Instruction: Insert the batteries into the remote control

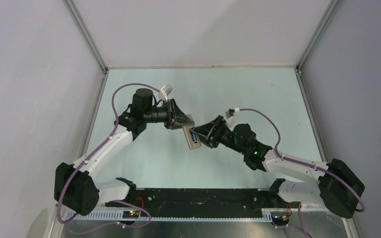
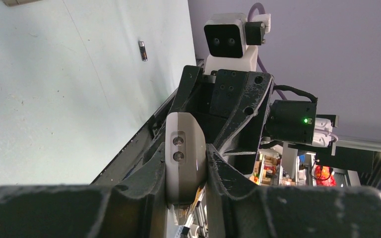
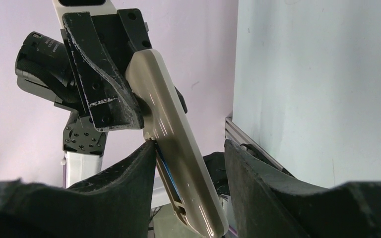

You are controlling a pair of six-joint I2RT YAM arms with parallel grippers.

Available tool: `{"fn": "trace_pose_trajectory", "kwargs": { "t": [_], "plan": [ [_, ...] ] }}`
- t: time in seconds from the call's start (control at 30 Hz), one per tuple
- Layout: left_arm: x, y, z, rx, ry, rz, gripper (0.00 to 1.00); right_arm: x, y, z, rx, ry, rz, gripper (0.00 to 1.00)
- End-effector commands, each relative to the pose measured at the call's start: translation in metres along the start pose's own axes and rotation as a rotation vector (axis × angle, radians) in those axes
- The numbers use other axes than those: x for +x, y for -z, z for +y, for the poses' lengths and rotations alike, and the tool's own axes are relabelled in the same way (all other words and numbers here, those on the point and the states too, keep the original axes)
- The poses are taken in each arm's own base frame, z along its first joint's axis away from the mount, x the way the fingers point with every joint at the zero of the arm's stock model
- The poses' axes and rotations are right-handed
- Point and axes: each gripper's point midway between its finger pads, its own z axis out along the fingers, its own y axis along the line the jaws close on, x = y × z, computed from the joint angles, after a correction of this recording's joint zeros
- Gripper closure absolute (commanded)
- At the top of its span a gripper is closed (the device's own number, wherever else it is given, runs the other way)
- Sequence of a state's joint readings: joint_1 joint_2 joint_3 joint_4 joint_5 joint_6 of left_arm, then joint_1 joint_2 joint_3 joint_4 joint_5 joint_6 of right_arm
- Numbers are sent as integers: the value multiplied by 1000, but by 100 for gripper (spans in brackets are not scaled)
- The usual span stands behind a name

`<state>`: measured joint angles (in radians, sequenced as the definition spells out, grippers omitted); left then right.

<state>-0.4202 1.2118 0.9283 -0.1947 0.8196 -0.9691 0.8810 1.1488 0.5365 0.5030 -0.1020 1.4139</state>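
My left gripper [image 1: 182, 121] is clamped tight on the one remote control [image 1: 197, 145], holding it in the air over the middle of the desk [image 1: 144, 158]. I count two batteries. One blue battery [image 1: 193, 135] sits in the remote's slot, and one dark battery [image 2: 142, 50] lies flat on the desk, well apart. My right gripper [image 3: 188, 148] straddles the remote's free end, its fingers spread to either side.

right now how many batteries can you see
2. A blue battery sits in the raised remote; a dark battery lies on the table. More could be hidden from view.
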Motion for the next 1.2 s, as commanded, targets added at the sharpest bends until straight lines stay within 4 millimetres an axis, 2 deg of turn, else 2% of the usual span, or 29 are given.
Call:
{"fn": "trace_pose_trajectory", "kwargs": {
  "t": [0.0, 0.27, 0.37, 0.57, 0.77, 0.83, 1.03, 1.13, 1.17],
  "plan": [
    [-17, 26, -69, 196, -143, -79, 100, 15, 11, -75, 249, 64, 71, 46],
    [-19, 27, -70, 196, -143, -85, 100, 14, 11, -74, 245, 71, 71, 45],
    [-19, 26, -68, 194, -147, -85, 100, 12, 13, -68, 229, 79, 61, 40],
    [-14, 26, -58, 176, -157, -88, 100, 3, 21, -36, 153, 87, 27, 31],
    [-8, 26, -42, 127, -207, -84, 100, -4, 36, 0, 66, 112, -1, 19],
    [-5, 26, -38, 123, -234, -77, 100, -6, 43, 16, 35, 153, -14, 18],
    [15, 33, -41, 182, -459, -27, 100, -5, 53, 31, 20, 367, -18, 18],
    [27, 41, -48, 226, -594, -14, 100, 5, 56, 36, 22, 524, 6, 20],
    [29, 42, -47, 231, -609, -10, 100, 8, 56, 45, 10, 589, -3, 20]
  ]
}}
